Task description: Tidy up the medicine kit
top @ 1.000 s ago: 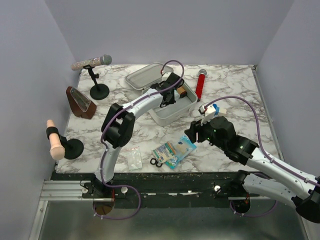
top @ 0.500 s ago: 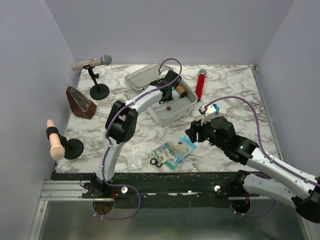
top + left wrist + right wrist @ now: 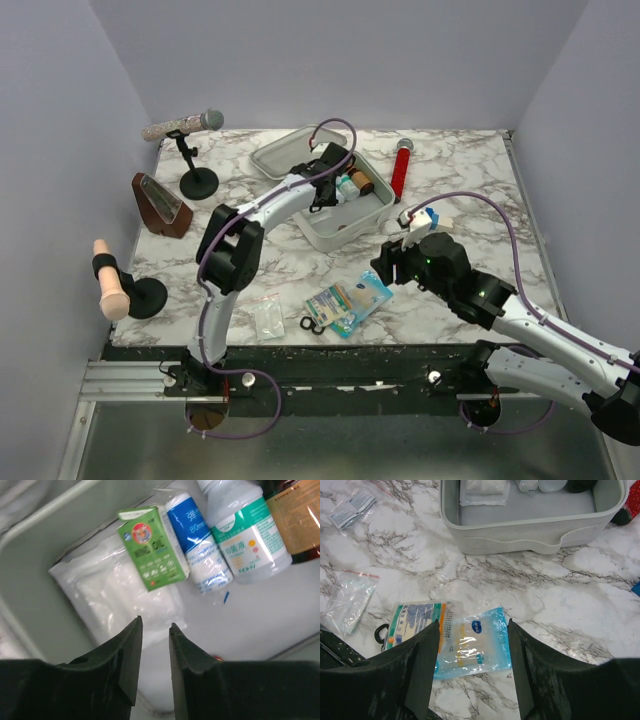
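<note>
The medicine kit (image 3: 330, 238) is a pale grey tin with its lid (image 3: 285, 152) hinged open at the back. My left gripper (image 3: 327, 192) is inside it, jaws a narrow gap apart and empty (image 3: 154, 627). Below lie a white gauze packet (image 3: 115, 595), a green box (image 3: 150, 547), a blue-labelled tube (image 3: 197, 540), a teal-labelled white bottle (image 3: 245, 535) and a brown bottle (image 3: 295, 520). My right gripper (image 3: 385, 268) is open wide and empty (image 3: 474, 627), above a blue packet (image 3: 470, 642) on the table in front of the kit (image 3: 530, 530).
A printed packet (image 3: 412, 622), a black ring (image 3: 310, 323) and a clear zip bag (image 3: 268, 315) lie near the blue packet. A red cylinder (image 3: 400, 170) and a small blue-white box (image 3: 425, 217) are right of the kit. A microphone stand (image 3: 185, 125), brown metronome (image 3: 160, 205) and pink handle (image 3: 110, 285) stand left.
My left gripper has shifted to the left inside the kit. The right arm has not moved.
</note>
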